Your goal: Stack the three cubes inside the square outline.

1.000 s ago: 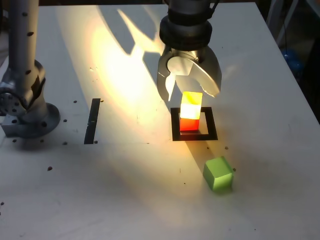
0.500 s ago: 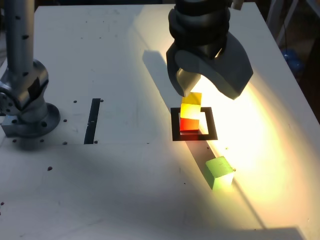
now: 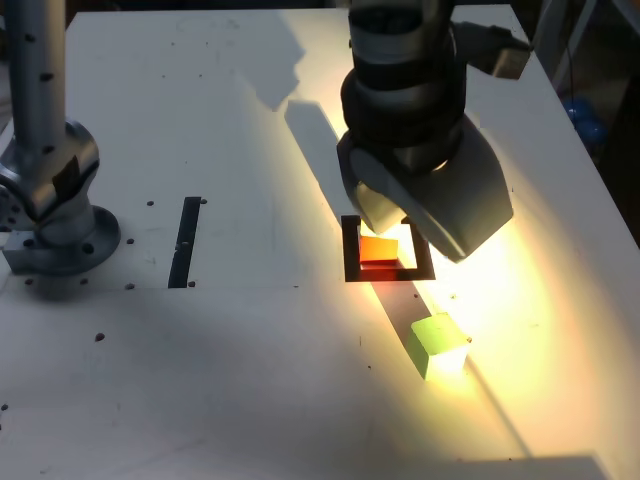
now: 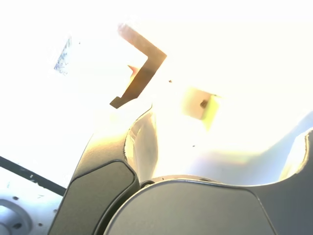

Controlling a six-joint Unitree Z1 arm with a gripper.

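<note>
The gripper [image 3: 425,225] hangs beside the square outline [image 3: 350,262] with its jaws spread wide and nothing between them, its grey body covering most of the stack in the exterior view. Only a slice of the red cube [image 3: 378,250] shows inside the black frame; the yellow cube is hidden behind the gripper here. The green cube [image 3: 436,345] sits alone on the white table [image 3: 250,380], near the outline and toward the camera, brightly lit. In the wrist view, glare washes out nearly everything, though the green cube [image 4: 199,104] and one corner of the frame [image 4: 142,73] show.
</note>
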